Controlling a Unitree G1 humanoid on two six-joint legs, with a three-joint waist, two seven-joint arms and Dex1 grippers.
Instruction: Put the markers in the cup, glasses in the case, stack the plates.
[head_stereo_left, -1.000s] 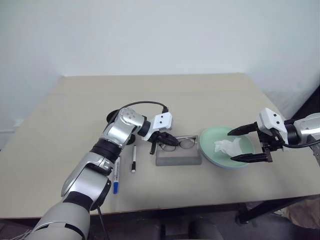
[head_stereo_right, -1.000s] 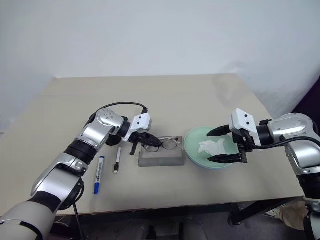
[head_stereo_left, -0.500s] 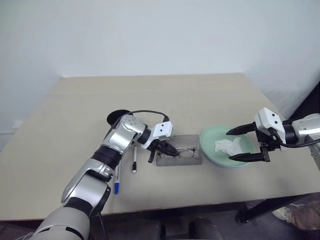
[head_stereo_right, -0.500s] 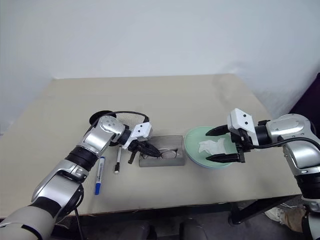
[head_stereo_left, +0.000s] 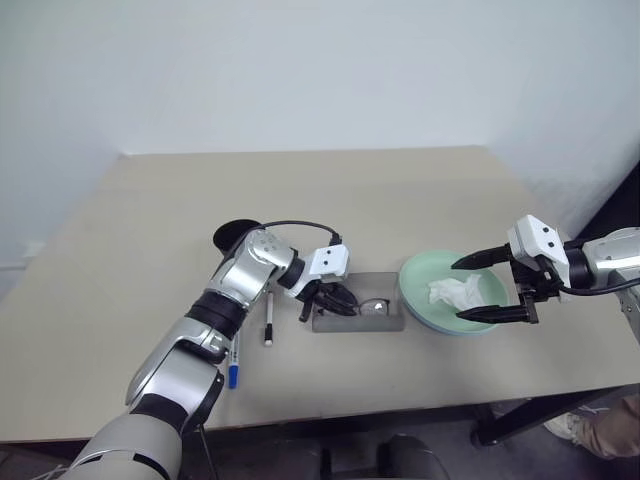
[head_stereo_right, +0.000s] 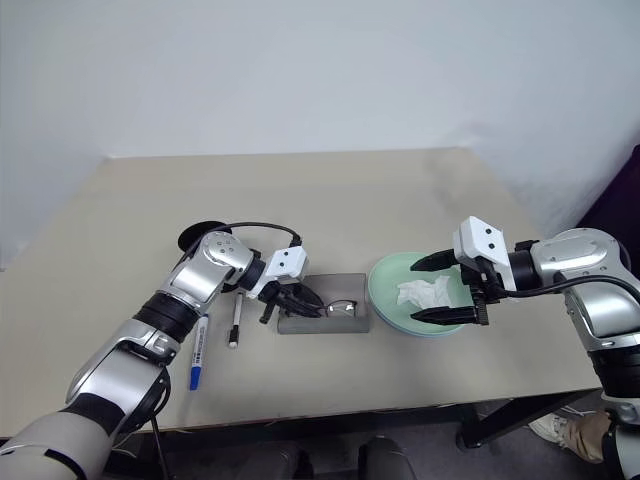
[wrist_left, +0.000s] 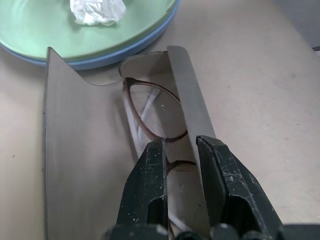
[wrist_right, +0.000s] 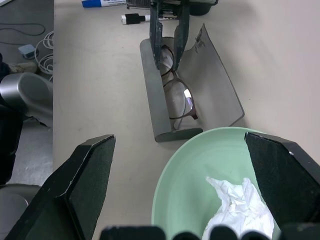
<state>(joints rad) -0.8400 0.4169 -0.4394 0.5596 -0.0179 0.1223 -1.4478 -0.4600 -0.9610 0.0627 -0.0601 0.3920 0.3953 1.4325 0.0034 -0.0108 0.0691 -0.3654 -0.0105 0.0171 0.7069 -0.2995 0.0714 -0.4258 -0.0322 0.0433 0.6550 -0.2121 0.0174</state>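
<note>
The glasses (wrist_left: 152, 107) lie inside the open grey case (head_stereo_left: 385, 318). My left gripper (wrist_left: 181, 144) stands over the case's left end, its fingers a little apart on either side of the thin frame. Just right of the case, the mint green plate (head_stereo_left: 425, 280) sits stacked on the light blue plate (wrist_left: 142, 44). My right gripper (head_stereo_left: 458, 291) hangs wide open over them. The black-capped marker (head_stereo_left: 268, 322) and the blue-capped marker (head_stereo_left: 232, 358) lie left of the case. Behind my left arm stands the black cup (head_stereo_left: 232, 235), partly hidden.
A crumpled white tissue (head_stereo_left: 455, 292) lies in the green plate. The beige table (head_stereo_left: 400, 200) stretches bare toward the far side and the wall. Its front edge (head_stereo_left: 420, 400) runs close below the case and plates.
The glasses have gone from held at the case's back edge to lying inside it. My left gripper's fingers have parted slightly. The right arm has kept still.
</note>
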